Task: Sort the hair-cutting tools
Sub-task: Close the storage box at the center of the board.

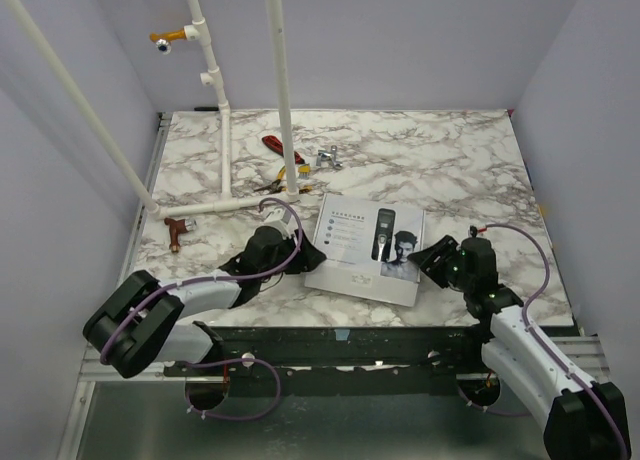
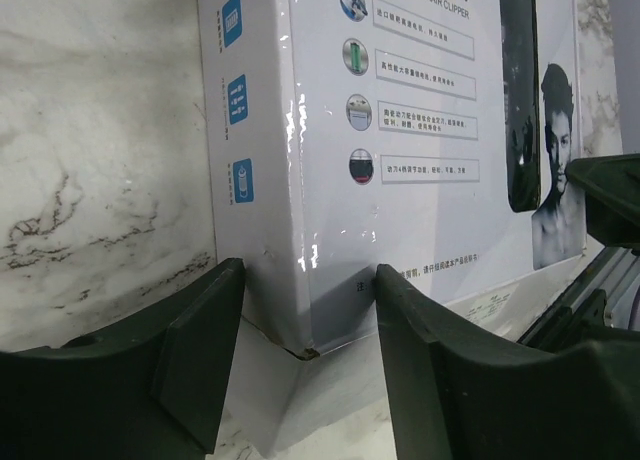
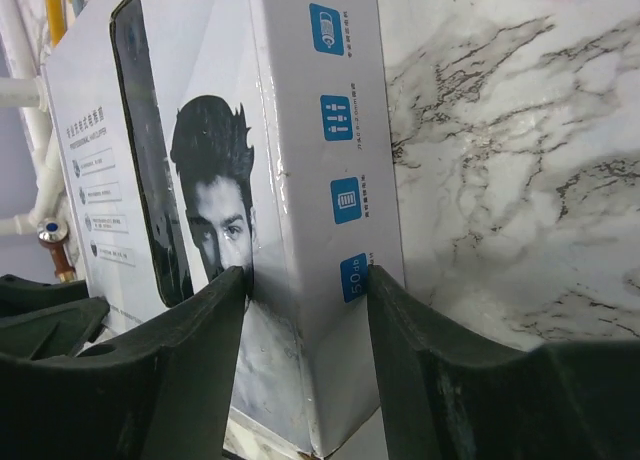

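A white hair-clipper box (image 1: 365,245) printed with a black clipper and a man's face lies flat on the marble table (image 1: 450,170). The loose black hair-cutting tools are out of view. My left gripper (image 1: 300,252) straddles the box's near-left corner (image 2: 300,280), with both fingers touching its side and top. My right gripper (image 1: 432,255) straddles the near-right corner (image 3: 310,230), its fingers pressed against the box's faces. In the left wrist view a seam gapes at the corner between lid and base.
Red- and yellow-handled hand tools (image 1: 283,152) and a small metal piece (image 1: 328,158) lie at the back. A reddish-brown T-shaped piece (image 1: 176,230) lies at the left. A white pipe frame (image 1: 225,130) stands behind the box.
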`<action>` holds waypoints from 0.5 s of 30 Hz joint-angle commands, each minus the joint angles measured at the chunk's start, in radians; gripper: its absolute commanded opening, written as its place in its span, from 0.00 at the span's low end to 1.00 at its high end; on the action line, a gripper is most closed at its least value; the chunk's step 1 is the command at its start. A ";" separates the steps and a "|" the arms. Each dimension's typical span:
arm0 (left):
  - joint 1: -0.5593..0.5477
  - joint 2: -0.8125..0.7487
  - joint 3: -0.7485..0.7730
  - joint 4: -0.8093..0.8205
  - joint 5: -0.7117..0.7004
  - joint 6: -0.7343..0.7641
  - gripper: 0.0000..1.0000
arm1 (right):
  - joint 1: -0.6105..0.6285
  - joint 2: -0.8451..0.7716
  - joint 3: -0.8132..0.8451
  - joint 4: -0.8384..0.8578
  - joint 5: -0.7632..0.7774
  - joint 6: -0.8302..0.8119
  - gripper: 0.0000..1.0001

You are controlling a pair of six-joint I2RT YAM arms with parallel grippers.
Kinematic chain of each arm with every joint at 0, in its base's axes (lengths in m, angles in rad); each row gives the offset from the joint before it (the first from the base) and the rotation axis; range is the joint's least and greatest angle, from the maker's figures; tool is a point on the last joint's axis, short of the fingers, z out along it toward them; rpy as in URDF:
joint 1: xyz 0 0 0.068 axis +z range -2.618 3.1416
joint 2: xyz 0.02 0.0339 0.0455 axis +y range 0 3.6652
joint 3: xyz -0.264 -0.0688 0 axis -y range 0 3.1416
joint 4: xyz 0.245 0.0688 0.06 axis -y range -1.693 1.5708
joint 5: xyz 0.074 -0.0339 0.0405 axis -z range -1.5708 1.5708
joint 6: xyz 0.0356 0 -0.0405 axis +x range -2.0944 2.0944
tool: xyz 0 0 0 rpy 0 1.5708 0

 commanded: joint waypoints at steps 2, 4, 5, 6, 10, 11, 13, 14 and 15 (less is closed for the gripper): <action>0.004 0.043 -0.004 0.099 0.083 -0.009 0.49 | 0.006 -0.027 -0.031 -0.048 -0.022 0.004 0.50; 0.008 0.030 -0.037 0.141 0.085 -0.018 0.49 | 0.007 -0.032 -0.023 -0.052 -0.025 0.011 0.53; 0.012 0.000 -0.056 0.152 0.081 -0.021 0.49 | 0.006 -0.042 -0.009 -0.064 -0.013 0.013 0.56; 0.017 -0.037 -0.063 0.141 0.068 -0.019 0.52 | 0.006 -0.064 0.007 -0.086 0.010 0.021 0.58; 0.084 -0.234 -0.040 -0.020 0.003 0.008 0.63 | 0.007 -0.144 0.066 -0.140 0.105 0.012 0.64; 0.110 -0.262 -0.031 -0.044 -0.004 0.008 0.63 | 0.006 -0.149 0.079 -0.163 0.133 0.013 0.65; 0.167 -0.292 -0.017 -0.072 -0.002 -0.005 0.62 | 0.005 -0.139 0.096 -0.196 0.182 0.032 0.65; 0.197 -0.287 -0.008 -0.085 0.005 -0.020 0.60 | 0.005 -0.135 0.095 -0.202 0.200 0.048 0.64; 0.218 -0.276 0.002 -0.090 0.013 -0.034 0.56 | 0.005 -0.134 0.088 -0.201 0.214 0.064 0.63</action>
